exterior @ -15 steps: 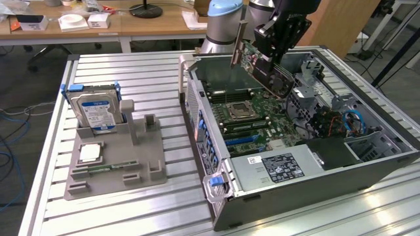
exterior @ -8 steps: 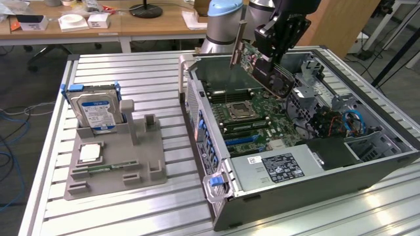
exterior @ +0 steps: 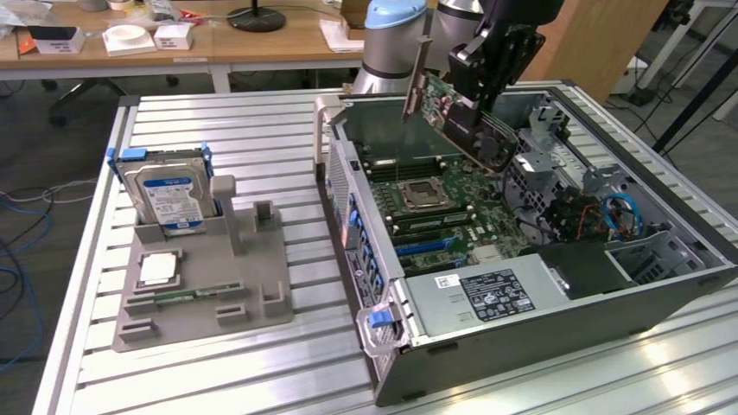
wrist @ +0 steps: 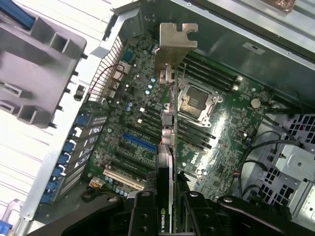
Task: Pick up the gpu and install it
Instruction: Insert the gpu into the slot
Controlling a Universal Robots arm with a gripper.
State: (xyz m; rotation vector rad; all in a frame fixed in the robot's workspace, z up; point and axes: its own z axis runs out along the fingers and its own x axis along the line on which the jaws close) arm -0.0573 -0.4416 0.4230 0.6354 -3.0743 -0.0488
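- A ribbed metal table (exterior: 231,363) carries everything.
- An open computer case (exterior: 645,285) lies on its side, at three o'clock from the table's middle in the exterior view.
- Its green motherboard (exterior: 450,216) faces up inside.
- A gray holder tray (exterior: 196,294) sits at nine o'clock from the case.
- My gripper (exterior: 490,73) hangs over the board's twelve o'clock end, clenched on the gpu; in the wrist view my fingers (wrist: 142,216) flank the card's edge.
- The gpu (exterior: 455,117) is tilted above the board, its silver bracket toward nine o'clock. I cannot tell whether its lower corner touches.
- A hard drive (exterior: 168,194) stands upright at the tray's eleven o'clock corner.
- The processor socket (exterior: 421,194) lies at seven o'clock from the gpu.
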